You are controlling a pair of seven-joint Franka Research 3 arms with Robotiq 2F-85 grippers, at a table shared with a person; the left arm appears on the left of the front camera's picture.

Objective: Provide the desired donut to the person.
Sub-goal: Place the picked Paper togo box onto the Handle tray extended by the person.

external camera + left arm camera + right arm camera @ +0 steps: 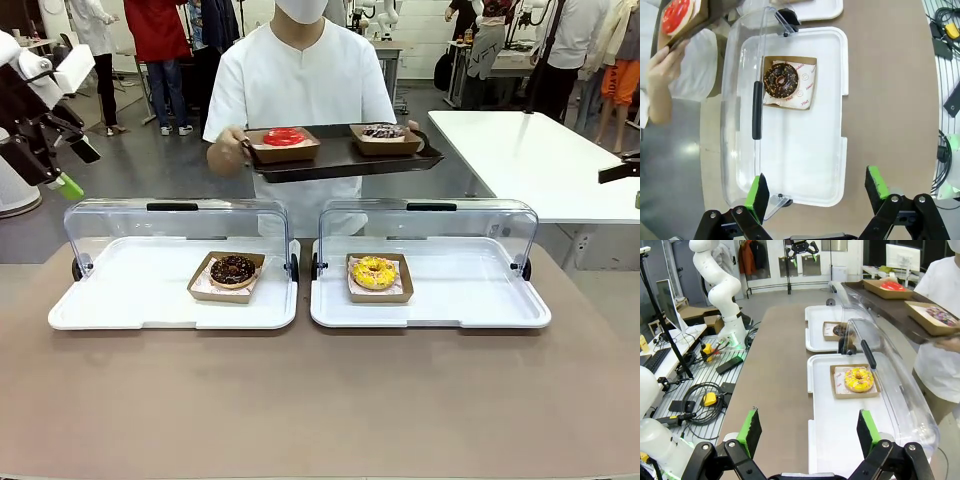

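1. In the left wrist view, the left gripper [815, 192] is hanging at the bottom edge with its green-padded jaws spread wide and holding nothing, above the near end of a white plastic display tray [832, 95].
2. In the right wrist view, the right gripper [810, 432] is sitting at the bottom edge, its jaws likewise standing wide apart and empty, over the brown table [775, 370].
3. In the lower middle of the front view, two white trays with raised clear domed lids are lying side by side on the table [320, 400].
4. The tray at centre left is carrying a chocolate-glazed donut [233, 268] in a shallow brown cardboard box.
5. The right white display tray [470, 295] at centre right is carrying a yellow-iced sprinkled donut [374, 272] in a similar box.
6. At upper centre, beyond the trays, the person in a white short-sleeved shirt [300, 85] is standing and holding a dark brown rectangular serving tray [335, 160] level at waist height.
7. On that serving tray a red-iced donut [283, 137] is resting at its left, and a dark sprinkled donut [384, 132] at its right, each in a cardboard box.
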